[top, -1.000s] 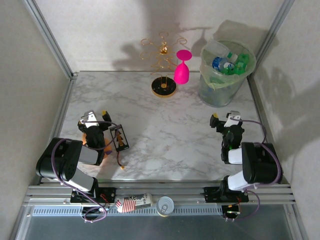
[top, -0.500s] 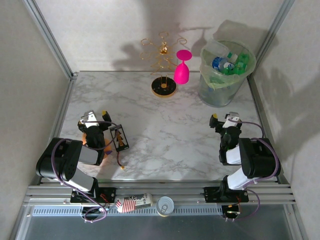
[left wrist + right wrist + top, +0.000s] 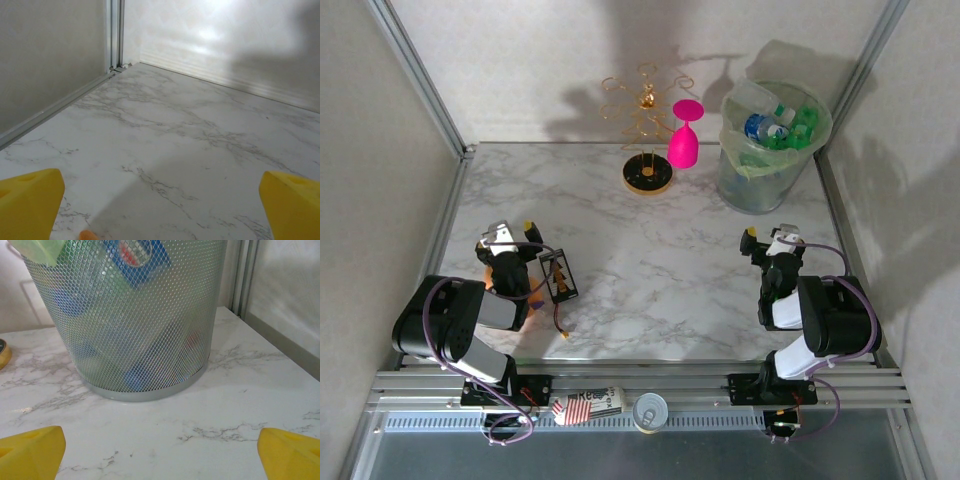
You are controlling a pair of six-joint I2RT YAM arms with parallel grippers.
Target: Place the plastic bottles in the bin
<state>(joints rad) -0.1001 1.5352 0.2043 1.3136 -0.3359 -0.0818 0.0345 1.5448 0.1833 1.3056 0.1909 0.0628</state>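
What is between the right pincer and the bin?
Just bare marble table. In the right wrist view, the open right pincer faces the bin with nothing lying on the stretch between them.

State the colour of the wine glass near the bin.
The wine glass is bright pink, seen best in the top external view.

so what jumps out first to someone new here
The hot-pink wine glass by the gold rack at the far edge grabs the eye. Next, the mesh bin in the far right corner, plastic bottles heaped inside its green bag.
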